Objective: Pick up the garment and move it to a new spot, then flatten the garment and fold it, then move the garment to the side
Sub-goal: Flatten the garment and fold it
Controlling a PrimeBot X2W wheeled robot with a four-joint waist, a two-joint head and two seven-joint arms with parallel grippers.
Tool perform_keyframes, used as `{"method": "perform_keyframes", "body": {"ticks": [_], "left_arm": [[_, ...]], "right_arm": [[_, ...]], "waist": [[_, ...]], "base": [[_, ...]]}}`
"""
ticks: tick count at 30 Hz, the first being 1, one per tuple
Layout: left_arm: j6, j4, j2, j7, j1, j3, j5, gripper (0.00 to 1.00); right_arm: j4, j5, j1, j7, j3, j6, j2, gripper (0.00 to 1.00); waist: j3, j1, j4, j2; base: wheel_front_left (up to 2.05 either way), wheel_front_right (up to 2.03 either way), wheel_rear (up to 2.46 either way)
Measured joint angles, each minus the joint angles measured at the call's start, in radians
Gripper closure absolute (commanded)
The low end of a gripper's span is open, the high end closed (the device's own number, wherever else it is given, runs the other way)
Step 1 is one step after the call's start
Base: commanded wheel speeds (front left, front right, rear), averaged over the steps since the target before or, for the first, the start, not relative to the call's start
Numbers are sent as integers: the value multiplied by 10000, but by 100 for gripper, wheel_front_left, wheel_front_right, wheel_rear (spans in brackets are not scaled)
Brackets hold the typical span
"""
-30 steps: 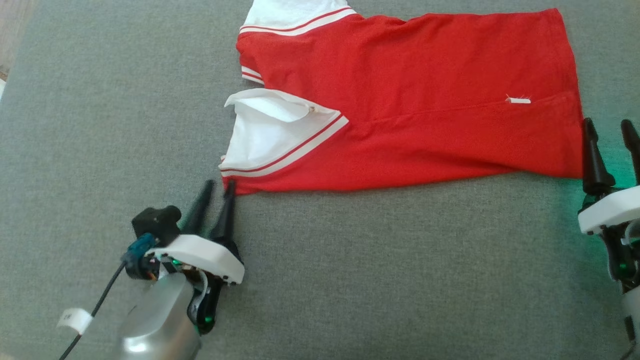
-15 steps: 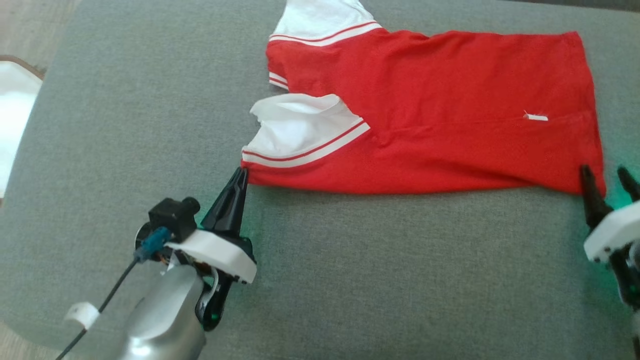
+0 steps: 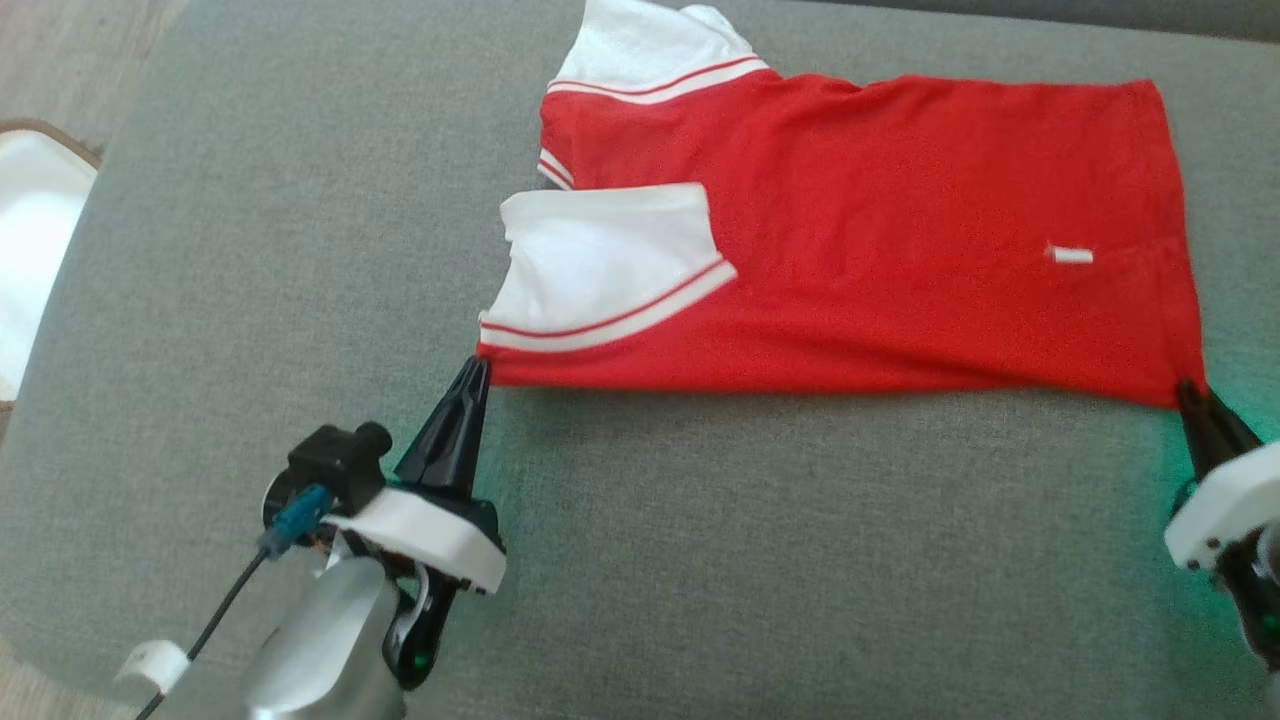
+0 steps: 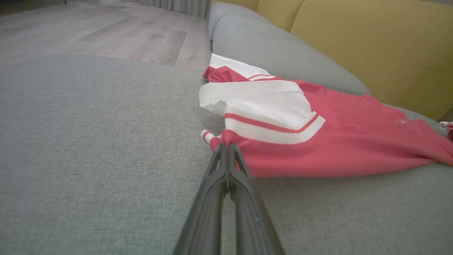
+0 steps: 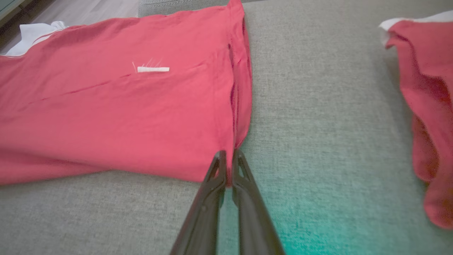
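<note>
The garment (image 3: 880, 240) is a red shirt with white, red-striped sleeves, lying folded lengthwise across the grey cushion (image 3: 300, 250). My left gripper (image 3: 478, 368) is shut on its near shoulder corner, just below the white sleeve (image 3: 600, 265). In the left wrist view the left gripper (image 4: 226, 146) pinches that red edge of the garment (image 4: 336, 141). My right gripper (image 3: 1188, 390) is shut on the near hem corner at the far right. The right wrist view shows the right gripper (image 5: 228, 154) clamped on the hem of the garment (image 5: 124, 106).
A second red garment (image 5: 424, 117) lies to the right in the right wrist view. A yellow sofa back (image 4: 371, 42) rises behind the cushion. A white object (image 3: 30, 240) sits at the left edge, beyond the cushion, over wooden floor (image 4: 88, 28).
Both grippers have gone from open to shut on the garment's near corners. The white sleeve now lies flatter. The camera shifted, so the whole scene sits lower and to the right.
</note>
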Motion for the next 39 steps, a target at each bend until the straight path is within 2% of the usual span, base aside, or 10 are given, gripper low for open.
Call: {"method": "perform_keyframes", "body": {"ticks": [7, 12, 17, 22, 29, 30, 31, 32, 33, 39], "left_arm": [[0, -366, 322, 0, 675, 88, 94, 100], [0, -729, 602, 0, 1713, 125, 88, 100], [8, -1204, 769, 0, 2717, 119, 86, 100], [332, -1931, 991, 98, 3689, 125, -17, 100], [541, -2410, 1162, 368, 4210, 88, -100, 100], [548, -2472, 1181, 384, 4216, 88, -100, 100], [614, -2546, 1198, 458, 4216, 90, -113, 30], [635, -2608, 1208, 508, 4215, 96, -123, 0], [658, -2660, 1220, 562, 4214, 100, -125, 0], [999, -3331, 1544, 706, 4175, 322, -121, 0]], "right_arm": [[-570, 297, 928, 178, -198, 0, -13, 100], [-1066, 579, 1713, 263, -222, 0, -8, 100], [-1576, 706, 2707, 311, -516, 0, 276, 100], [-2274, 761, 3952, 426, -579, 0, 763, 100], [-2623, 721, 4312, 445, -652, 0, 894, 100], [-2683, 671, 4312, 500, -656, 0, 920, 97], [-2727, 616, 4312, 502, -660, 0, 941, 56], [-2767, 575, 4310, 500, -665, 0, 957, 5], [-2800, 531, 4306, 499, -704, 0, 974, 0], [-2959, 150, 4124, 349, -817, 0, 959, 0]], "waist": [[-444, -1, -105, 0], [-781, -1, -338, 0], [-1055, -1, -504, 0], [-1284, -2, -699, 0], [-1341, -1, -892, 0], [-1330, -1, -922, 0], [-1314, -1, -951, 0], [-1290, -1, -980, 0], [-1267, 0, -1007, 0], [-1086, -1, -1235, 0]], "base": [[0, 0, 0], [0, 0, 0], [0, 0, 0], [0, 0, 0], [0, 0, 0], [0, 0, 0], [0, 0, 0], [0, 0, 0], [0, 0, 0], [0, 0, 0]]}}
